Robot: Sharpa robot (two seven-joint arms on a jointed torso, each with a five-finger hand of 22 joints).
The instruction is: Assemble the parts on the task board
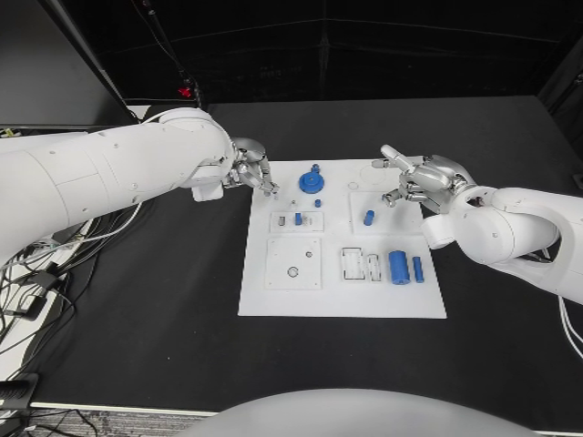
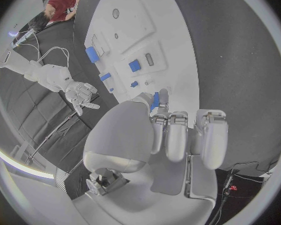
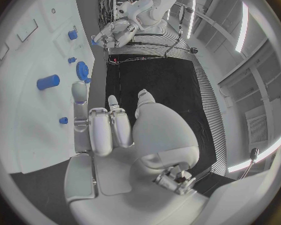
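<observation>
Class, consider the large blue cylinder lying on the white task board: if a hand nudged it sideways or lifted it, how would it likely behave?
The large blue cylinder lies on its side on the task board, so a sideways nudge would probably roll it. It looks rigid and smooth, so fingers might slip. Being small, it is likely light.

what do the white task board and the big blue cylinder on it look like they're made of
The task board: looks like matte white plastic, possibly coated panel; flat, even surface with no glare. The blue cylinder: likely moulded or printed plastic, uniform saturated blue with a soft sheen along its length. Neither can be confirmed by sight.
</observation>
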